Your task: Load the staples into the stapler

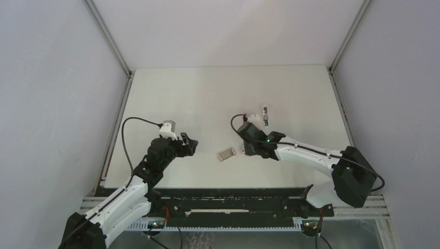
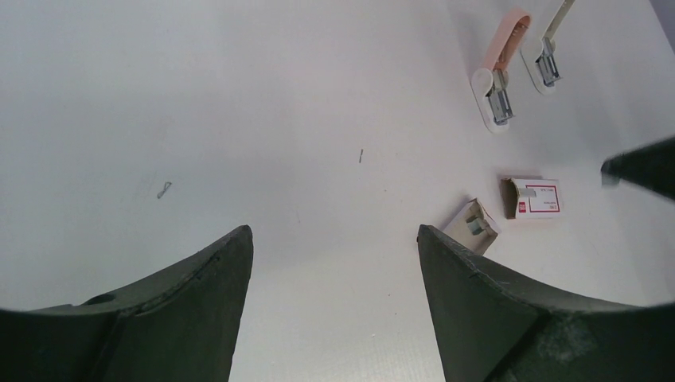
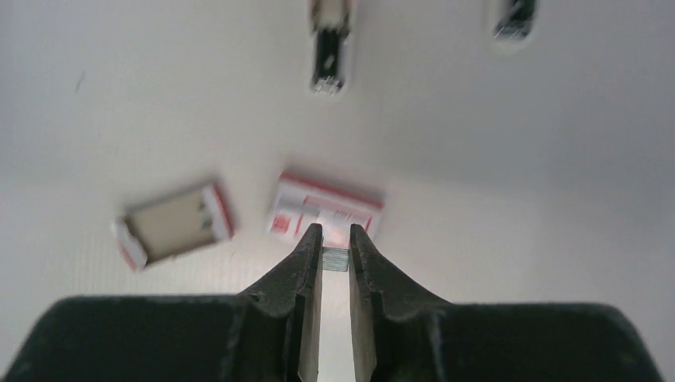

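We record the right gripper (image 3: 335,235) clenched on the staples (image 3: 336,259), a short silvery strip at its fingertips. Just beyond them lies the red carton (image 3: 326,208), its white label unreadable, with its tray (image 3: 175,224) to their left. Left gripper (image 2: 333,232) spread, empty; its view shows sharply the pink stapler (image 2: 503,52) and white stapler (image 2: 546,64), blurred in the right wrist's.

The white table (image 1: 207,93) holds a small red and white box (image 3: 326,208) just past the tips of the right gripper (image 3: 335,235) jaws. An open tray (image 3: 175,223) lies to their left. A pink stapler (image 2: 505,44) and a white stapler (image 2: 548,60) lie side by side, farther ahead.
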You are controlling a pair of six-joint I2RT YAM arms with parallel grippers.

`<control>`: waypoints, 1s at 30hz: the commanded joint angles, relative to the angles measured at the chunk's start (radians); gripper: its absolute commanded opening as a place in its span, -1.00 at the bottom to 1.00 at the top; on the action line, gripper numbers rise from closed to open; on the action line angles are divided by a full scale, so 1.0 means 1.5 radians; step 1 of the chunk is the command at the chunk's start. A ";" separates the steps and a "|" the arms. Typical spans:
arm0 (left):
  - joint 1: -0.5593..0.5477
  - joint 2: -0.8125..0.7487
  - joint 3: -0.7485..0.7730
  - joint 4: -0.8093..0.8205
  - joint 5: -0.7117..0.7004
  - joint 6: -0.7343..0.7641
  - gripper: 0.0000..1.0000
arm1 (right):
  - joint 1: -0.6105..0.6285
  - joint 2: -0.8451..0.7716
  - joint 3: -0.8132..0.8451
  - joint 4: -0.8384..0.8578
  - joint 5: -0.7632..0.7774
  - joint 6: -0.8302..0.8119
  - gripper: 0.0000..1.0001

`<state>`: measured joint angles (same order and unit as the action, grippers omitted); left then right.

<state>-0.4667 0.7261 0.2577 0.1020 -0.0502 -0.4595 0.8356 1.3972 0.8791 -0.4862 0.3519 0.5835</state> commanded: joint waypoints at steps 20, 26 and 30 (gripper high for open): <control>0.004 0.018 -0.009 0.028 -0.022 0.012 0.60 | -0.302 0.157 0.077 0.283 -0.103 -0.250 -0.70; 0.004 0.023 -0.008 0.030 -0.022 0.012 0.60 | -0.309 0.196 0.124 0.251 -0.099 -0.247 -0.70; 0.004 0.022 -0.008 0.030 -0.020 0.012 0.60 | -0.311 0.214 0.144 0.227 -0.083 -0.232 -0.71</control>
<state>-0.4667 0.7597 0.2577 0.1036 -0.0757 -0.4595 0.3790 1.7046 1.0451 -0.1261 0.2104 0.2264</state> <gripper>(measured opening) 0.798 0.150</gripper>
